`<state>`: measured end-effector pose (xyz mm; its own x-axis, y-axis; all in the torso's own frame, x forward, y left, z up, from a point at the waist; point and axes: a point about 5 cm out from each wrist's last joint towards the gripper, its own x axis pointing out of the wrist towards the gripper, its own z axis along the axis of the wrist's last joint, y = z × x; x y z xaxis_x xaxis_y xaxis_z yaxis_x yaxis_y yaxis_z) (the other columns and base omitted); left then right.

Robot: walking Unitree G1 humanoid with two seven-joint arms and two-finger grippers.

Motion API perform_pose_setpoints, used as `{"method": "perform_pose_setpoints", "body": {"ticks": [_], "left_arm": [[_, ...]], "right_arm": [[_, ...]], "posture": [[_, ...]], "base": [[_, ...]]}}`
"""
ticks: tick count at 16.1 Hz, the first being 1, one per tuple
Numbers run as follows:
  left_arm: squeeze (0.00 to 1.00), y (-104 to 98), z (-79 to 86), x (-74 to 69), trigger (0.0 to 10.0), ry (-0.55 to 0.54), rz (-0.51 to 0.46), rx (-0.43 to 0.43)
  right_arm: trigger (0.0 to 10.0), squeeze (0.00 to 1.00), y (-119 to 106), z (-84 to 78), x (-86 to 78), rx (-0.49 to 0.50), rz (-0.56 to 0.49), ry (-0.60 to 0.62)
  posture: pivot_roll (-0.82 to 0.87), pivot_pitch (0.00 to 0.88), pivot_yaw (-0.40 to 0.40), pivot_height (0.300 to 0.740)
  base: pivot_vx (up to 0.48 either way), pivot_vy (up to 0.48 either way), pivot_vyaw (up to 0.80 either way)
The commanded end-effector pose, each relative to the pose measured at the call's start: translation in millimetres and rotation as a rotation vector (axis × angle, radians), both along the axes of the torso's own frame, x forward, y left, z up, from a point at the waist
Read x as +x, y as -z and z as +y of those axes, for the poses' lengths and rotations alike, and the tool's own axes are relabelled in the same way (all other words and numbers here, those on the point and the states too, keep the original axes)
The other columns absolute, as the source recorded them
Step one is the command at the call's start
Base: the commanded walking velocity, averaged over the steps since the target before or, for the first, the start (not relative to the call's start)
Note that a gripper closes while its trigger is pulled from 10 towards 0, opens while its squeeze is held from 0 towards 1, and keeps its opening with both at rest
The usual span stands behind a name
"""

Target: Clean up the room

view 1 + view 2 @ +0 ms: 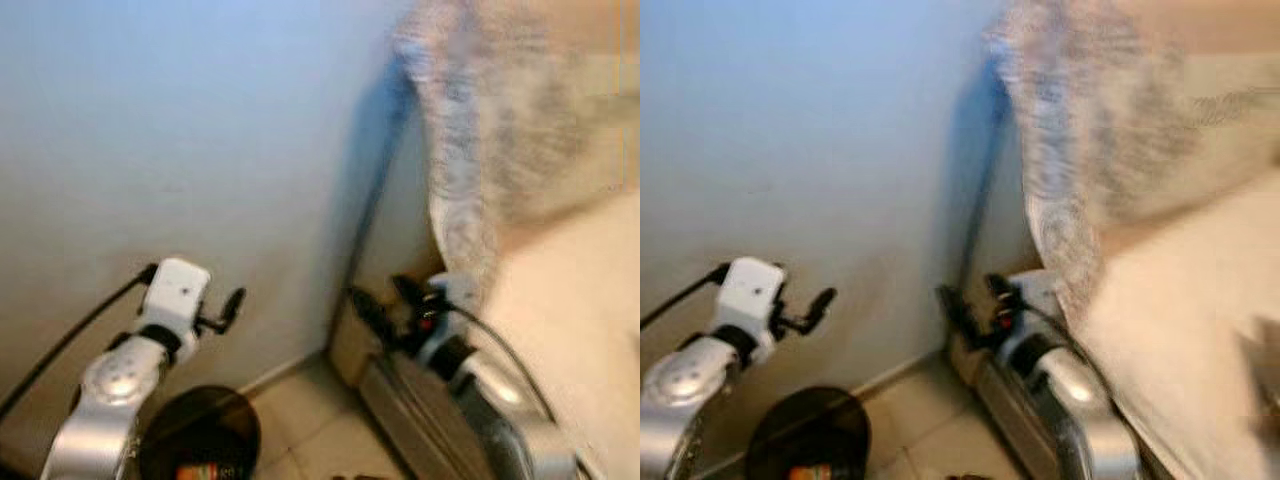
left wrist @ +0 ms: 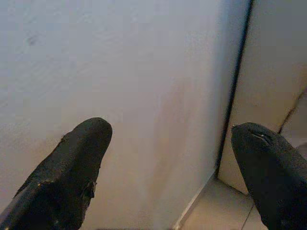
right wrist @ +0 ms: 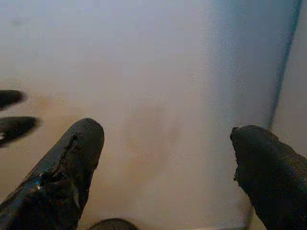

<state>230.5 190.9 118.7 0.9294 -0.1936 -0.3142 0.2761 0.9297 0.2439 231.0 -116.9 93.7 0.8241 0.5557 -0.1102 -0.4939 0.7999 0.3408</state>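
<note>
**Both hands raised empty toward a bare wall, black bin on the floor below**

The head views were blurred. The left hand [image 1: 232, 308] was held up at about 8 o'clock in the scene, facing a plain pale wall [image 1: 200, 150]; in its wrist view the two black fingers [image 2: 72, 167] stood spread wide with nothing between them. The right hand [image 1: 385, 300] sat near 5 o'clock, beside the wall's corner edge, its fingers [image 3: 67, 167] likewise spread apart and empty. A round black bin [image 1: 205, 430] stood on the tiled floor [image 1: 310, 420] at 7 o'clock, just below the left arm, with something orange [image 1: 195, 470] inside it. A mottled grey-and-cream fabric [image 1: 500, 130] hung from 1 o'clock down the right side.
</note>
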Motion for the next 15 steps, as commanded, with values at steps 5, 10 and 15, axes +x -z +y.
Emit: {"method": "perform_pose_setpoints", "body": {"ticks": [5,10,15], "left_arm": [[0.0,-5.8,-9.0,2.7,10.0,0.019,-0.038,-0.025],[0.0,-10.1,-10.0,4.2,10.0,0.02,-0.059,-0.03],[0.0,-11.3,-8.3,5.5,10.0,0.008,-0.063,-0.029]], "right_arm": [[10.0,1.0,-0.3,-10.6,2.2,-0.012,-0.001,0.025],[10.0,1.0,-0.5,-12.2,3.5,-0.014,-0.018,0.035],[10.0,0.49,1.7,-19.4,7.7,-0.031,-0.032,0.145]], "posture": [[0.05,0.0,-0.039,0.74],[0.06,0.0,-0.04,0.74],[0.05,0.0,-0.038,0.74]], "base": [[0.0,0.0,-0.79],[0.0,-0.108,0.0],[0.0,-0.386,0.0]]}}
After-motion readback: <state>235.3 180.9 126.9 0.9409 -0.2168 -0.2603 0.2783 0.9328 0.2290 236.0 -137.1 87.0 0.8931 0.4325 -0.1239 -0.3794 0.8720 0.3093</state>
